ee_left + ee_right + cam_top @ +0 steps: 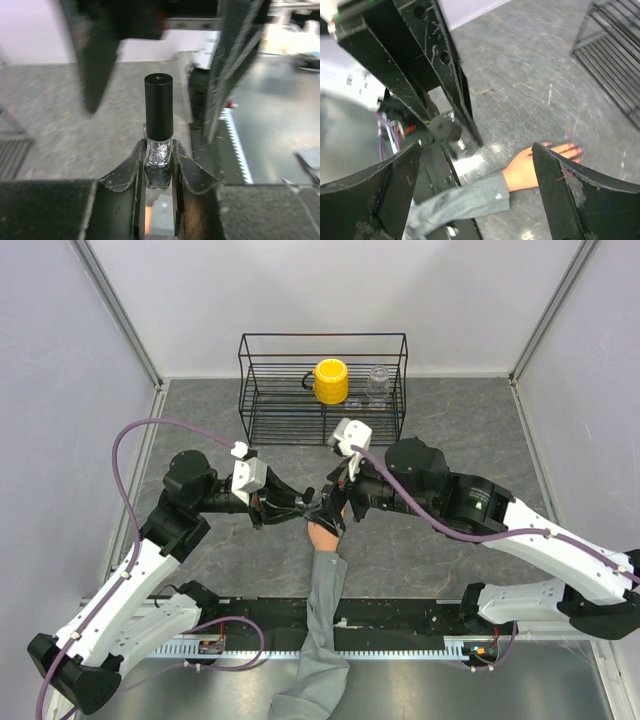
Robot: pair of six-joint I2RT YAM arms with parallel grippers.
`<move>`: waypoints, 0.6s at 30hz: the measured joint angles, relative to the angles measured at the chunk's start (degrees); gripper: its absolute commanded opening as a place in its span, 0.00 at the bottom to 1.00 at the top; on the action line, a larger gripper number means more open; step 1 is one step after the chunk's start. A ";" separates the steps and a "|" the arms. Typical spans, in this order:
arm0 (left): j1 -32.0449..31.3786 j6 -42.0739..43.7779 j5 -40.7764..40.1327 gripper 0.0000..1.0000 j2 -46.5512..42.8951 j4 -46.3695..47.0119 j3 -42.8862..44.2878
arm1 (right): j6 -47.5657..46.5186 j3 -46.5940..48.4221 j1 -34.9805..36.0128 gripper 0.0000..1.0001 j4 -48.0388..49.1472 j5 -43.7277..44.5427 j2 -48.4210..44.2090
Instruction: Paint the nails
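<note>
Left tool (159,155): clamped tight on the glass body of a glitter polish bottle (159,167), which it holds upright with the black cap (159,105) on. The grip sits low on the glass; only the 2 finger ends touch it.

Right tool (475,149): jaws spread wide, nothing in them. In the left wrist view its 2 blurred fingers stand either side of the cap, apart from it.

Mannequin hand (530,167): flat on the worktop (530,75) at centre, just below both tools, grey sleeve (465,202) trailing to the near edge. The nails (568,146) point to the far side; the tips look pink, partly hidden behind our right finger, so we cannot tell how many are coated.

Judgement: the cap has yet to come off.

Risks:
- An off-centre closure on the cap would lever the bottle in its shallow grip and tilt it.
- Twisting could spin the smooth glass between the left fingers instead of loosening the cap.
- A slip would drop the bottle on the hand and shift the nails.
</note>
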 measured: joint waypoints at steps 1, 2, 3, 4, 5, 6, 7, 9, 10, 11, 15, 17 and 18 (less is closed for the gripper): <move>0.00 0.22 -1.99 0.02 -0.07 -0.46 0.02 | 2.27 -1.03 0.04 0.98 0.35 2.19 -0.96; 0.00 0.46 -4.66 0.02 -0.07 -1.16 0.02 | 4.44 -1.86 0.17 0.98 1.01 4.46 -1.88; 0.00 0.61 -7.26 0.02 -0.07 -1.79 0.02 | 6.32 -2.51 0.52 0.98 1.73 6.91 -2.78; 0.04 0.72 -9.62 0.02 -0.07 -2.40 0.02 | 7.91 -3.02 1.09 0.98 2.60 9.40 -3.56; 0.04 0.83 -11.74 0.02 -0.04 -2.80 0.02 | 9.27 -3.34 1.79 0.98 3.34 12.02 -4.17; 0.07 0.90 -13.57 0.02 -0.04 -3.08 0.02 | 10.27 -3.56 2.71 0.98 4.24 14.47 -4.57; 0.13 0.96 -15.10 0.02 -0.04 -3.52 0.04 | 11.19 -3.58 3.82 0.93 5.07 17.14 -4.74; 0.17 1.07 -17.18 0.02 -0.04 -4.17 0.04 | 12.28 -3.58 5.95 0.84 6.49 21.57 -4.50; 0.20 1.11 -17.94 0.02 -0.04 -4.39 0.04 | 12.81 -3.58 6.97 0.81 7.19 23.87 -4.11; 0.26 1.11 -18.60 0.02 -0.04 -4.66 0.04 | 13.38 -3.58 7.91 0.76 7.87 26.03 -3.58; 0.26 1.14 -20.61 0.02 -0.04 -5.29 0.04 | 15.06 -3.61 10.73 0.66 9.90 34.53 -0.42; 0.26 1.14 -20.72 0.02 -0.04 -5.33 0.04 | 15.23 -3.74 11.23 0.61 11.10 36.87 0.83; 0.26 1.14 -20.72 0.02 -0.04 -5.38 0.04 | 15.28 -3.96 11.39 0.59 11.87 38.05 1.38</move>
